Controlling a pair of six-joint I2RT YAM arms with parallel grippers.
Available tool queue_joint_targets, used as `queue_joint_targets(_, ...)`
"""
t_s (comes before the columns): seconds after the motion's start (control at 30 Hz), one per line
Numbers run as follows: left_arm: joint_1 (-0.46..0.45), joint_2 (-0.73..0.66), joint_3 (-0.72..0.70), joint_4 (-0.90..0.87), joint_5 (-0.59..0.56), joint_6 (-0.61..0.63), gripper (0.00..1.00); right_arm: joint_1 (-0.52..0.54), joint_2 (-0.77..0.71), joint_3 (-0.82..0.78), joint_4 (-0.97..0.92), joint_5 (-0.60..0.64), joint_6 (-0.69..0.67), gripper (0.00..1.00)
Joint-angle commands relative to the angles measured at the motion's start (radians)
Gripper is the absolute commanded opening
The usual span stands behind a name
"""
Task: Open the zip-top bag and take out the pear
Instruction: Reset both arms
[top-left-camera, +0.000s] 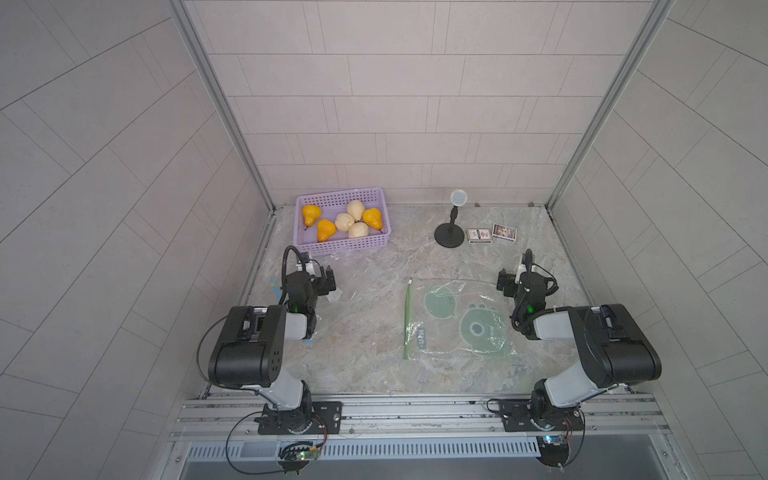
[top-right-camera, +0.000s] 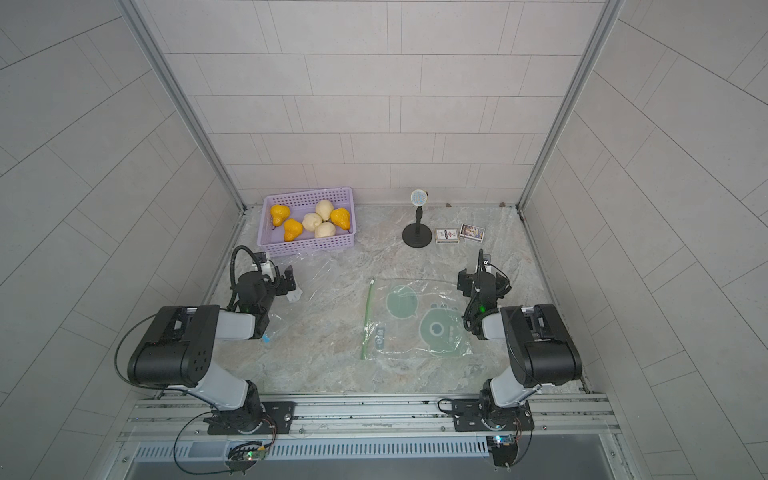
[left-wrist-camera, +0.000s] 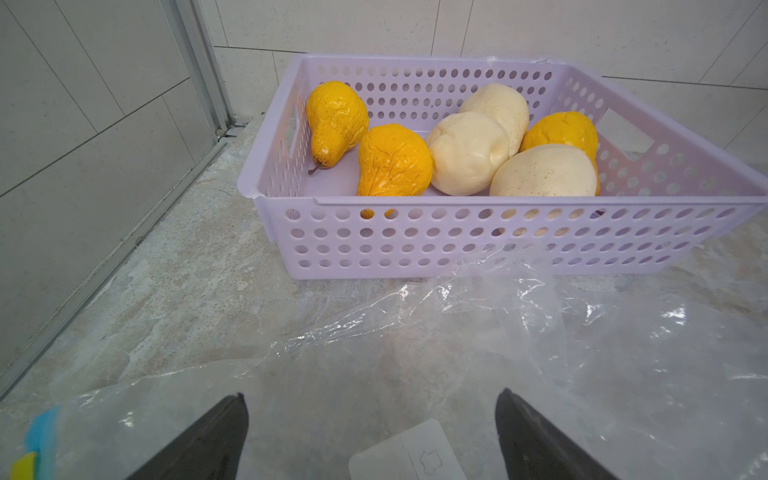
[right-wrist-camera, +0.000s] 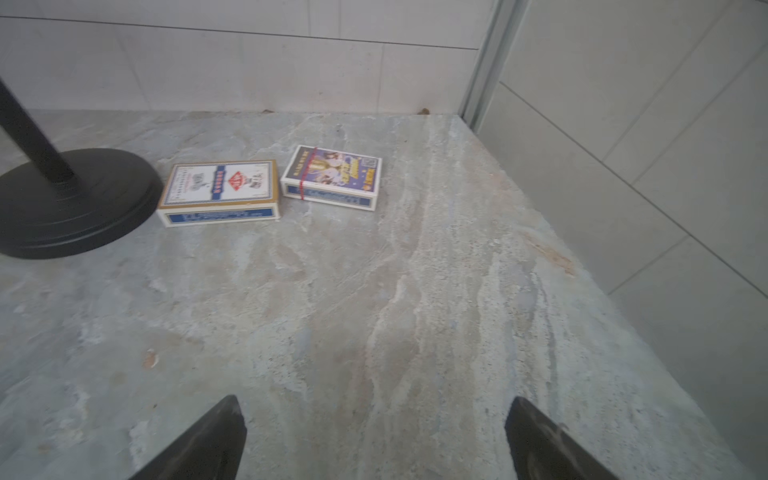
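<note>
Both pincers are spread wide and hold nothing. The left pincer (left-wrist-camera: 372, 407) hangs over a flat clear bag (left-wrist-camera: 415, 353). The right pincer (right-wrist-camera: 376, 409) is above bare table (right-wrist-camera: 415, 291).

The green bag (top-left-camera: 465, 320) lies flat mid-table, at about 8 o'clock from the right pincer and just beside it, and at about 4 o'clock from the left pincer. Its zip (top-left-camera: 407, 320) forms the bag's 9 o'clock edge, and the zip's long axis runs from 12 to 6. The zip sits between the two arms, while the bag's body is nearer the right one.

No pear shows in either bag. The three yellow pears (top-left-camera: 345, 222) in view all sit in the basket (top-left-camera: 338, 193) at 12 o'clock from the left pincer. I judge an approach across the zip, from 9 or 3, fits best.
</note>
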Motion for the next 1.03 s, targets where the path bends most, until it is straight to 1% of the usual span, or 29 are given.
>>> queue_joint_targets(0.0, 0.007, 0.003, -0.016, 0.052, 0.143, 0.079, 1.00, 0.006, -0.025, -0.066, 0.120, -0.181, -0.082, 1.00)
queue_joint_targets(0.03, 0.008, -0.002, -0.014, 0.037, 0.124, 0.070, 1.00, 0.005, -0.023, -0.069, 0.132, -0.199, -0.091, 1.00)
queue_joint_targets(0.07, 0.009, 0.004, -0.011, 0.047, 0.078, 0.049, 1.00, 0.006, -0.020, -0.054, 0.109, -0.170, -0.079, 1.00)
queue_joint_targets(0.1, 0.009, 0.009, -0.004, 0.042, -0.002, 0.013, 1.00, 0.004, -0.018, -0.022, 0.053, -0.059, -0.029, 1.00)
queue_joint_targets(0.13, 0.010, -0.002, 0.005, -0.002, -0.105, -0.016, 1.00, -0.007, -0.013, 0.021, -0.029, 0.116, 0.064, 1.00)
queue_joint_targets(0.2, 0.009, -0.008, -0.007, 0.009, -0.138, -0.024, 1.00, -0.003, -0.013, 0.012, -0.009, 0.125, 0.053, 1.00)
queue_joint_targets(0.37, 0.007, -0.002, -0.019, 0.047, -0.128, -0.022, 1.00, -0.001, -0.012, 0.009, 0.000, 0.128, 0.050, 1.00)
queue_joint_targets(0.47, 0.008, -0.001, -0.032, 0.074, -0.029, 0.018, 1.00, -0.001, -0.016, -0.001, 0.012, 0.122, 0.051, 1.00)
queue_joint_targets(0.5, 0.009, 0.000, -0.032, 0.074, -0.024, 0.018, 1.00, -0.001, -0.014, -0.001, 0.016, 0.124, 0.052, 1.00)
queue_joint_targets(0.57, 0.009, -0.005, -0.039, 0.080, -0.055, 0.009, 1.00, 0.002, -0.015, 0.015, -0.018, 0.133, 0.048, 1.00)
queue_joint_targets(0.67, 0.009, -0.005, -0.026, 0.056, -0.124, -0.021, 1.00, 0.007, -0.013, 0.014, -0.011, 0.140, 0.044, 1.00)
queue_joint_targets(1.0, 0.005, -0.002, -0.010, 0.030, -0.111, -0.014, 1.00, 0.007, -0.014, 0.016, -0.017, 0.140, 0.048, 1.00)
